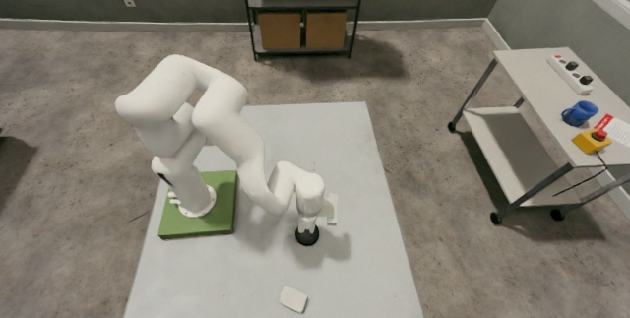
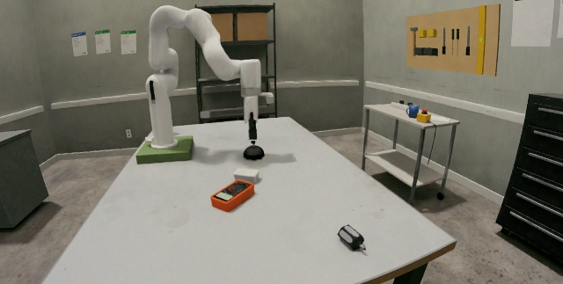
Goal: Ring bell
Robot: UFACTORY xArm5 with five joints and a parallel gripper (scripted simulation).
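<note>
1. Green base plate (image 2: 185,154), far left on table (image 2: 132,231); white arm (image 2: 207,40) mounted on it.
2. Gripper (image 2: 252,136), pointing straight down, fingers pressed together, pinching nothing, tip just above or at bell's top; contact cannot be told.
3. Black bell (image 2: 253,153), directly under gripper, mid-table.
4. White block (image 2: 246,174) and orange meter (image 2: 232,195), nearer.
5. Cart (image 2: 440,122), far right.
</note>
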